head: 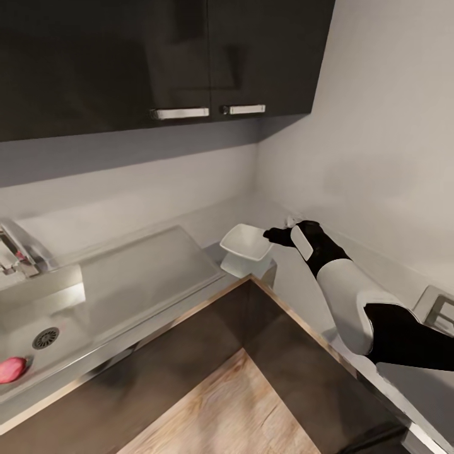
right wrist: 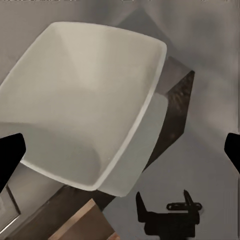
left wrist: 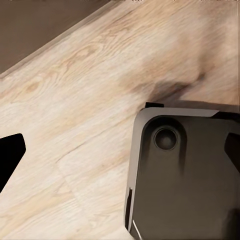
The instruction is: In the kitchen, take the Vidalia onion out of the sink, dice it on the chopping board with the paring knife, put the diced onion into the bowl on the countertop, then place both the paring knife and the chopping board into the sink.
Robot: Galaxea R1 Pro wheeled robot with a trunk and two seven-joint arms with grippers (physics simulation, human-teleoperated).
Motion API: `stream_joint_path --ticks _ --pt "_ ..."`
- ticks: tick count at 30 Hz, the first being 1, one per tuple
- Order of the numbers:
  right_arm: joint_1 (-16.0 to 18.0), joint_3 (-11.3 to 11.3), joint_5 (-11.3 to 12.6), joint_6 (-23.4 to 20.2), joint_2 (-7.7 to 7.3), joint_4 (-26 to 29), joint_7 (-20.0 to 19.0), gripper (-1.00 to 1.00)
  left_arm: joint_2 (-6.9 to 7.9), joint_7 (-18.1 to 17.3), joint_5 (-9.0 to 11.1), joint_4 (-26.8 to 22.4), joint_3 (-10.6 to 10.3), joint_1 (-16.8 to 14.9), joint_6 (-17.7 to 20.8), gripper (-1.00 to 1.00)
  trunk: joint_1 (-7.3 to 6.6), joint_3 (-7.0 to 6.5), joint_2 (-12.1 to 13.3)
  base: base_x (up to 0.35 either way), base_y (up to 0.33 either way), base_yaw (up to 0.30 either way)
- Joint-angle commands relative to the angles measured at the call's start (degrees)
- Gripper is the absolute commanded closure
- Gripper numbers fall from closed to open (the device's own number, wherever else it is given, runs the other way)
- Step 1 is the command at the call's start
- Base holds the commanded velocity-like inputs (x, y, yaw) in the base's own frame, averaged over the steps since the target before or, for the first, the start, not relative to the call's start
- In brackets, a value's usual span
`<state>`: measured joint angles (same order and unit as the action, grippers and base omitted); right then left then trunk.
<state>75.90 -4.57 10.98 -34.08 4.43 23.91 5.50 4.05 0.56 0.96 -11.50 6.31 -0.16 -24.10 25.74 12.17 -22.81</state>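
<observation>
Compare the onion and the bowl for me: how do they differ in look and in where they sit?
The Vidalia onion is a small, round, pinkish-red ball; the bowl is white, squarish with a flared rim, and clearly bigger. The onion lies down in the sink basin near the drain; the bowl stands up on the countertop in the corner, with the right gripper at its rim. Both sit upright and undisturbed.

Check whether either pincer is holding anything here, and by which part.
Nothing is held. The right pincer is open beside the bowl, its fingers wide apart and off the rim. The left pincer's fingers grip nothing.
</observation>
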Motion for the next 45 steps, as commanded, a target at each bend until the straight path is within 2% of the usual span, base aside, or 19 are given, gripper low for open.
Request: stream_joint_path --ticks 1,10,45 --pt "0.0 -0.3 0.6 -0.2 0.05 0.1 0.5 -1.00 0.00 0.1 0.1 0.0 0.0 0.0 -0.2 -1.00 0.04 0.20 -0.1 0.150 -0.130 0.000" --pt "0.0 -0.3 0.6 -0.2 0.05 0.1 0.5 -1.00 0.00 0.1 0.1 0.0 0.0 0.0 -0.2 -1.00 0.04 1.00 -0.1 0.108 -0.102 0.000" --pt "0.0 -0.2 0.7 0.1 0.16 -0.6 0.5 -1.00 0.00 0.1 0.0 0.0 0.0 0.0 -0.2 -1.00 0.04 4.14 -0.1 0.031 0.007 0.000"
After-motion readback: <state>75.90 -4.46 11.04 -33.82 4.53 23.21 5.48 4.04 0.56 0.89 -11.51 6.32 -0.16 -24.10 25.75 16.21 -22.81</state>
